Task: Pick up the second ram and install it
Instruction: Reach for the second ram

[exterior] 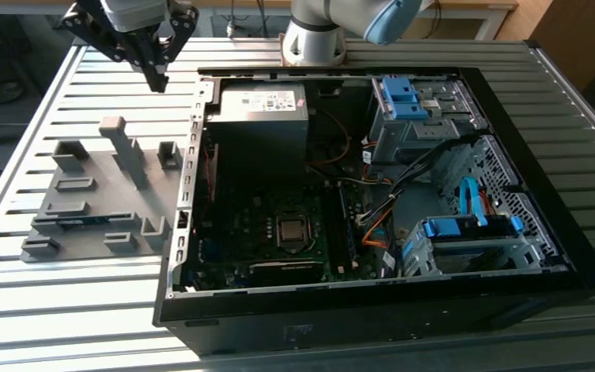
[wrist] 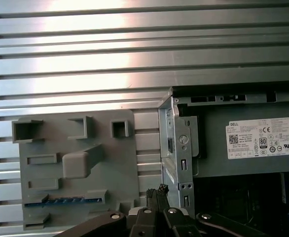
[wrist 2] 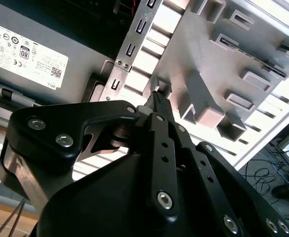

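**Arm pose:** UR arm, pale grey w/ blue joint cap (exterior: 386, 19), base at the far edge of the desk (exterior: 29, 310), behind the PC case (exterior: 545, 256). Gripper (exterior: 159, 81) hangs tips-down over the desk, at the exterior view's upper left. It is just outside the case's corner by the power supply (exterior: 261, 108), past the holder's far end. Fingers (wrist 2: 157, 106) are pressed together w/ nothing between them.

**Task item:** second ram (wrist: 63, 201) is a thin blue strip lying edge-up in a slot of the grey holder (wrist: 120, 163), well apart from the gripper.

**Materials/shapes:**
- Desk: ribbed aluminium slats, glossy.
- Holder: matte grey plastic plate w/ raised blocks, rectangular pockets and one wedge-shaped post.
- Gripper: black linkage bars w/ round bolt heads, tapering to a narrow tip.
- Case: black shell, bare sheet-metal frame.
- Power supply: grey box w/ white label.

**Per view:**
- Exterior view: case interior, incl. motherboard w/ CPU socket (exterior: 292, 230), blue drive-bay latches (exterior: 401, 97) and cable bundles.
- First wrist view: ram in its slot, seen from above.
- Second wrist view: linkage close up.
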Motion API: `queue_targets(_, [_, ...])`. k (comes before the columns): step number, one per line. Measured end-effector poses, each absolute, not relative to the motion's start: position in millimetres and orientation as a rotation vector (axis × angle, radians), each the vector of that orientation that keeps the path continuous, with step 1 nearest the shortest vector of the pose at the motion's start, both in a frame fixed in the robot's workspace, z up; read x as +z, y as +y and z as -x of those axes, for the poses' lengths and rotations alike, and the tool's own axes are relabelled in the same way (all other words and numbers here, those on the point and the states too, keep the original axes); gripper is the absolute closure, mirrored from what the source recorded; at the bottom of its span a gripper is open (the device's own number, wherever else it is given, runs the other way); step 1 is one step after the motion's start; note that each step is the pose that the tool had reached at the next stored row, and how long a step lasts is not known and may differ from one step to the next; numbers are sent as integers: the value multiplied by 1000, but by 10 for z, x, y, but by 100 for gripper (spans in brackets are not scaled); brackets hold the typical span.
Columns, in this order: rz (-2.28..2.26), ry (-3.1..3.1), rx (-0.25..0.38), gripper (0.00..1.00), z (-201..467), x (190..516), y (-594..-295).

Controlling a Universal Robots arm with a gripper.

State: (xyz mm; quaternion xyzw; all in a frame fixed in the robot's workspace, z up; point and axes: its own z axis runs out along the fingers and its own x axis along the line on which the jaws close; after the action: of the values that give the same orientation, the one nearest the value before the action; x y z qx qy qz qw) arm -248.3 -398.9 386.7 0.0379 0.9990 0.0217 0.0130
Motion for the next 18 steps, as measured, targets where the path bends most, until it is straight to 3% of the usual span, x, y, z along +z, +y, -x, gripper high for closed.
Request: queue_targets(18, [-118, 3113, 68, 89, 2574, 3860, -3989])
